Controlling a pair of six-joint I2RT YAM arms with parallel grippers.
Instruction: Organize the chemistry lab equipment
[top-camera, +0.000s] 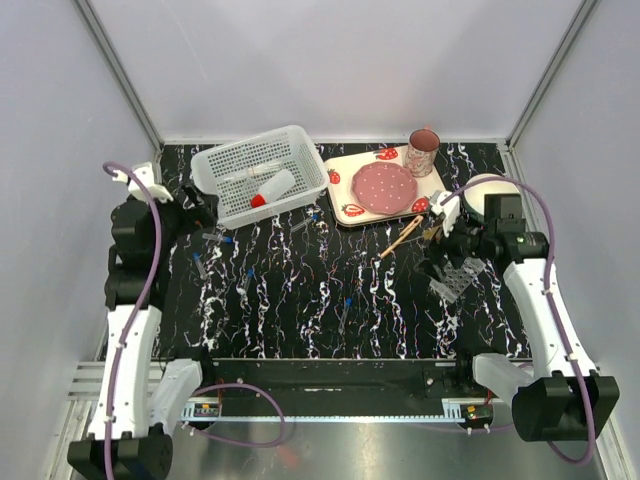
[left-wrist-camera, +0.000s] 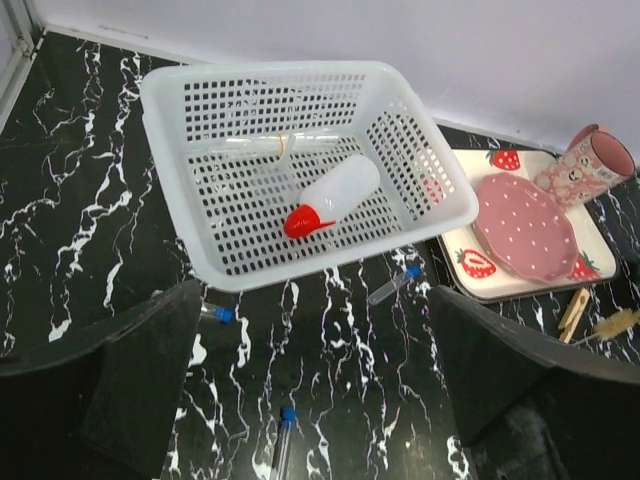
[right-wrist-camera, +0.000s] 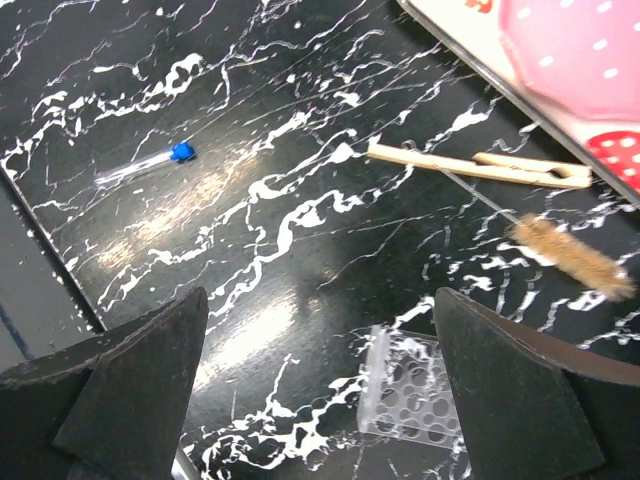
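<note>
A white basket at the back left holds the white squeeze bottle with a red cap and clear tubes. Blue-capped vials lie loose on the black marbled table. My left gripper hangs open and empty just in front of the basket. My right gripper is open low over the table, with the clear grid rack lying just inside its right finger. A wooden clamp and a bristle brush lie beyond it; another vial is to the left.
A strawberry-print tray with a pink plate and a mug sits at the back right. A round white bowl shows behind the right arm. More vials are scattered mid-table.
</note>
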